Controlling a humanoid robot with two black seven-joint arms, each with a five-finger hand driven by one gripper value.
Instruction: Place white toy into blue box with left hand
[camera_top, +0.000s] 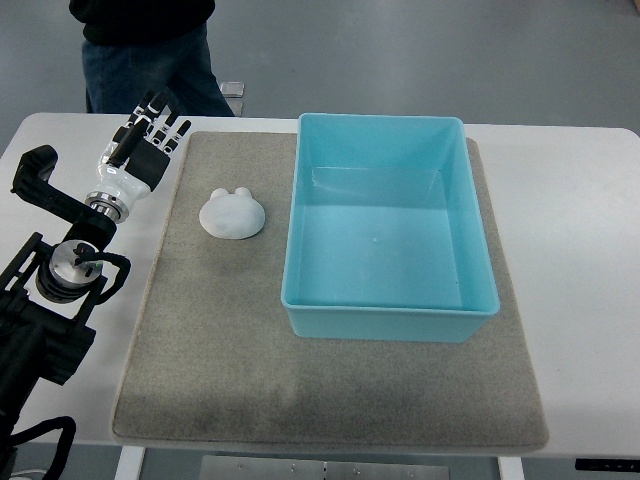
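White toy: the white toy (232, 213) is seen lying on the grey mat (330, 400), just beside the outer left wall of the blue box (388, 322), at about 9 o'clock from the box's middle; it is not yet held.

Left robot hand: the left robot hand (146, 140) is held at roughly 10 o'clock from the toy, fingers spread and extended, nothing gripped (it is apart from the toy).

Right arm: not seen in the view.

Blue box: empty, open-topped, resting on the mat on the white counter (580, 250).

Risk, grasp: the toy's rounded, low shape could be pushed aside or slip out if the fingers are closed off-centre.

Risk, transfer: the toy could be knocked against the box's near wall if it is carried too low.

Bystander: a person (150, 50) stands at 12 o'clock beyond the counter, close enough to the arm to be counted a hazard.
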